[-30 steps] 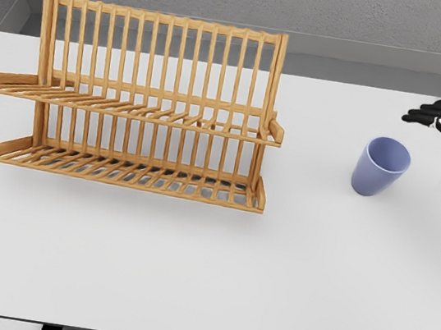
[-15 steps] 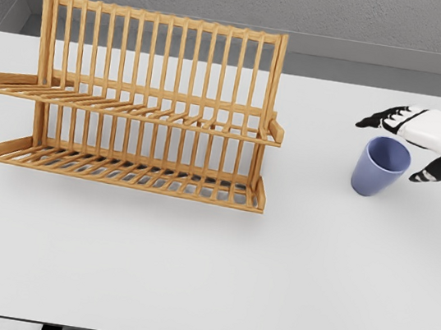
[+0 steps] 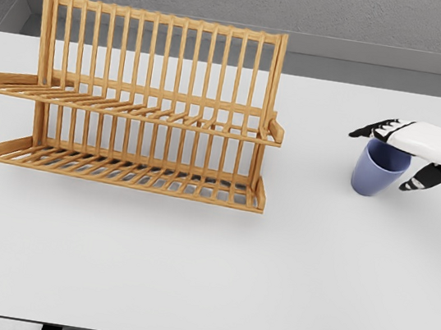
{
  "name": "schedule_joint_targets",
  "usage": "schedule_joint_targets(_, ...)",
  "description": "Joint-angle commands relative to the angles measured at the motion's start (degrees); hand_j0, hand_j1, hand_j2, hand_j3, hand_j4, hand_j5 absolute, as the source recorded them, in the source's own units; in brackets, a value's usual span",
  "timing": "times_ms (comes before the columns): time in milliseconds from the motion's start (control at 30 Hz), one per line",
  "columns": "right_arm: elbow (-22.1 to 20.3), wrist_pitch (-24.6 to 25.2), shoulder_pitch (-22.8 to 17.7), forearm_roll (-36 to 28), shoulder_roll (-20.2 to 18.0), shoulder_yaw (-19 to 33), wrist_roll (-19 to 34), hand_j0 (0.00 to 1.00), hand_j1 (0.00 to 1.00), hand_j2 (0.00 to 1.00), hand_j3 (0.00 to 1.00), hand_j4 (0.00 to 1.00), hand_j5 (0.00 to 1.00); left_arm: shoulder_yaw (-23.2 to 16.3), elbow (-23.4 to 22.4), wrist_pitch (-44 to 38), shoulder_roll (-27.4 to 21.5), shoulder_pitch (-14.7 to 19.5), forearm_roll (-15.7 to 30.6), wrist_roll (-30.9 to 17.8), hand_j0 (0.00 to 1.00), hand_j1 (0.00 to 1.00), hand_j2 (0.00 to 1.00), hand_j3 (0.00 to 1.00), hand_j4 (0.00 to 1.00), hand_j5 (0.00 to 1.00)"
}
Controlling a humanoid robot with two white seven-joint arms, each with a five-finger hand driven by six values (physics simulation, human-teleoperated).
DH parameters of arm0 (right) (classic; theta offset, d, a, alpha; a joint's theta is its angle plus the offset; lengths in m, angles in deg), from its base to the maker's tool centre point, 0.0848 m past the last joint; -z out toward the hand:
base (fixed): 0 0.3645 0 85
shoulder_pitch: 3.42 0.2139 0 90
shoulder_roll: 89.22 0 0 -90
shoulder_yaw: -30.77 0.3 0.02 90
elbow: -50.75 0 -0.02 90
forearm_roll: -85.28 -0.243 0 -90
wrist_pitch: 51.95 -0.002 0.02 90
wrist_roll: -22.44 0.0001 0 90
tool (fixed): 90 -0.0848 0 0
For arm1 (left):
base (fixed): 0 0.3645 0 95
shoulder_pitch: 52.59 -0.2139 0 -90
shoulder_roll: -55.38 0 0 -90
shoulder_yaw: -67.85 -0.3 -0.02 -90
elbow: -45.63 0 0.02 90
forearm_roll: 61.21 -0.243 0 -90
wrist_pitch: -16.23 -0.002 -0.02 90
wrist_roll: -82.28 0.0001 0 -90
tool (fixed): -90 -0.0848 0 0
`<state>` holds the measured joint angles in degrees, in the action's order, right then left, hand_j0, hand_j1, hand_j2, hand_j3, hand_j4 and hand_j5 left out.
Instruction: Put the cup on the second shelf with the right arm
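The right hand [image 3: 410, 148] has come further left since half a second ago and now lies right over the cup [image 3: 378, 169], its white back covering the right part of the rim. A second ago it was still out at the right edge of the view, well apart from the cup. The dark fingers [image 3: 373, 130] reach past the far side of the rim and the thumb [image 3: 423, 178] drops down along the cup's right side, so the hand brackets the cup with the fingers spread wide; whether any of them presses on the wall cannot be told, and the grasp does not look closed.

The cup itself has not shifted over the three frames. It is blue-violet, stands upright on the white bench [image 3: 205, 271] at the right, mouth up, and is well apart from the wooden rack [image 3: 142, 104].

The rack stands at the left half of the bench, unchanged, with a tall slatted back, an upper shelf [image 3: 129, 107] and a lower shelf [image 3: 128, 173] nearer the bench top. Both shelves are bare slats.
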<state>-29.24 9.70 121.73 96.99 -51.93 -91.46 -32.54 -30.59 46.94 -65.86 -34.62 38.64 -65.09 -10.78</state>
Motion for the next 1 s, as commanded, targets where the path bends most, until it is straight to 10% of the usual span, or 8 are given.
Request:
schedule_joint_targets(0,1.5,0.14,0.0,-0.28,0.77,-0.03,-0.02,1.0,1.0,1.0,1.0,1.0,1.0,0.01,0.0,0.0,0.0,0.0,0.01,-0.01,1.0,1.0,1.0,1.0,1.0,1.0)
schedule_joint_targets(467,4.05,0.14,0.79,-0.19,2.0,-1.26,-0.02,0.99,0.99,0.99,0.99,0.99,0.99,0.01,0.0,0.0,0.0,0.0,0.01,-0.01,1.0,1.0,1.0,1.0,1.0,1.0)
schedule_joint_targets(533,4.05,0.05,0.79,-0.19,2.0,-1.26,-0.02,0.67,0.67,0.67,0.67,0.67,0.67,0.01,0.0,0.0,0.0,0.0,0.01,-0.01,1.0,1.0,1.0,1.0,1.0,1.0)
schedule_joint_targets(967,3.61,-0.04,0.97,-0.19,1.56,-1.17,-0.02,0.67,0.67,0.67,0.67,0.67,0.67,0.01,0.0,0.0,0.0,0.0,0.01,-0.01,1.0,1.0,1.0,1.0,1.0,1.0)
